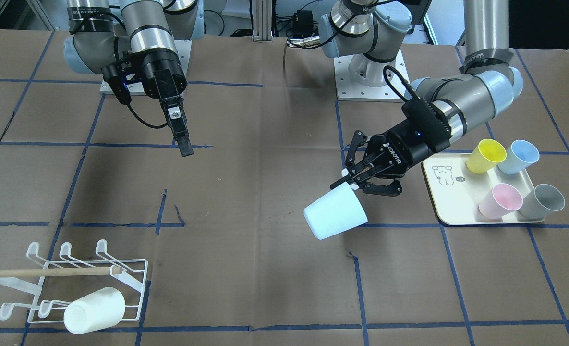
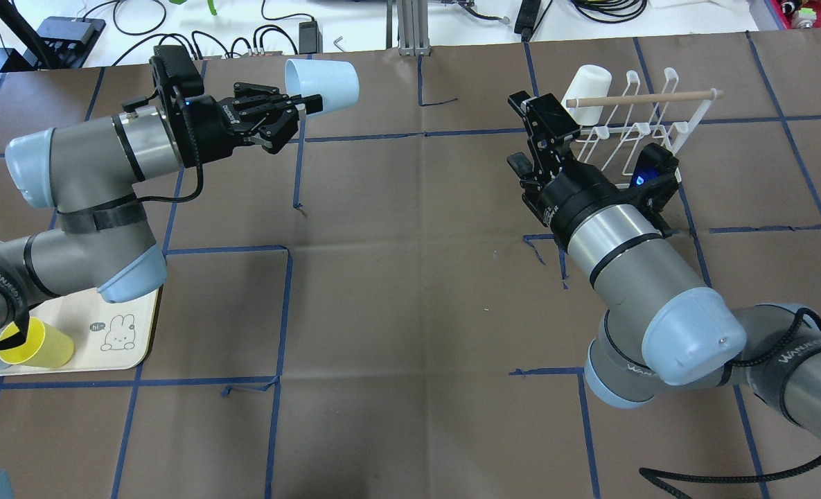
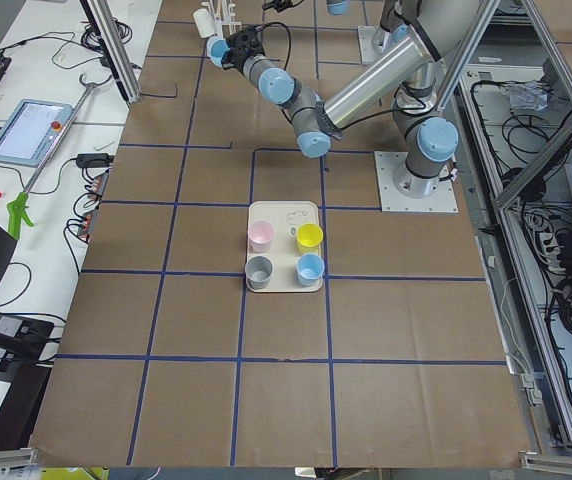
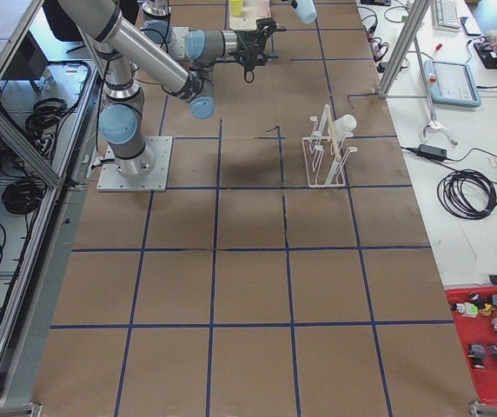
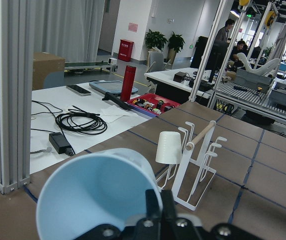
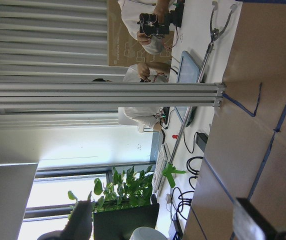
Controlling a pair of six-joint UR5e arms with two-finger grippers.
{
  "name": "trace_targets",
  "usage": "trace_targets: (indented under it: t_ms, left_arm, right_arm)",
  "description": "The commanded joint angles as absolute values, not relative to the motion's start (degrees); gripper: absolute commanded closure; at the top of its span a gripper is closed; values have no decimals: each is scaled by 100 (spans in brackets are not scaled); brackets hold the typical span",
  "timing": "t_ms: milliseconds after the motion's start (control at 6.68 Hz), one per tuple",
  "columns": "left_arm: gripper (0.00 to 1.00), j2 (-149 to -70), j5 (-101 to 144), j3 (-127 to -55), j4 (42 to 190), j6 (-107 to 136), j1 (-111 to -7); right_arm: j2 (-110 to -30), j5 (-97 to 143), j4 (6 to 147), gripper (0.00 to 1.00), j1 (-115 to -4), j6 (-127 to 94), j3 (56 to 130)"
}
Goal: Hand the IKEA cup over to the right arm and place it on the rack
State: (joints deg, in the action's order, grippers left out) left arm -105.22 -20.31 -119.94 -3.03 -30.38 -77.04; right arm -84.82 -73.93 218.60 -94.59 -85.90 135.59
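Cream tray [image 1: 452,204], right of the front-facing frame: holds a yellow cup [image 1: 486,155], blue cup [image 1: 518,156], pink cup [image 1: 500,201] and grey cup [image 1: 543,201]. Rack [image 1: 135,269], lower left: carries one white cup [image 1: 94,311] lying tilted on its prongs. Left pincer [image 1: 355,184], centre right: clamps the rim of the pale-blue IKEA cup [image 1: 336,212], held above the surface [image 1: 246,202]. Right pincer [image 1: 184,144], upper left: fingers spread, empty. Surface: brown paper gridded with blue tape. White benches with cables lie beyond.

Brown-papered table [image 1: 265,192] gridded in blue tape [image 1: 399,225]; white bench [image 5: 43,107] with cables [image 5: 80,121]; potted plants [image 5: 158,39]; grey curtains [image 5: 68,25]
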Motion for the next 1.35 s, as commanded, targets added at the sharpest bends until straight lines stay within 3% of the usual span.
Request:
trace_targets:
  t_ms: [0, 300, 1198]
  left_arm:
    - [94, -10687, -2127, -12199, -1902, -1780, -8023]
    - [93, -10846, -2301, -12304, -2720, -1243, -8287]
    - [91, -10793, -2470, -12393, -2848, -1046, -8596]
  right_arm:
    - [-8421, -7383, 21771, 0, -9570, -8639, 13500]
    - [-8131, -7426, 21675, 0, -9869, -9415, 13351]
    - [-8112, -7401, 20102, 1, -10230, -10132, 12570]
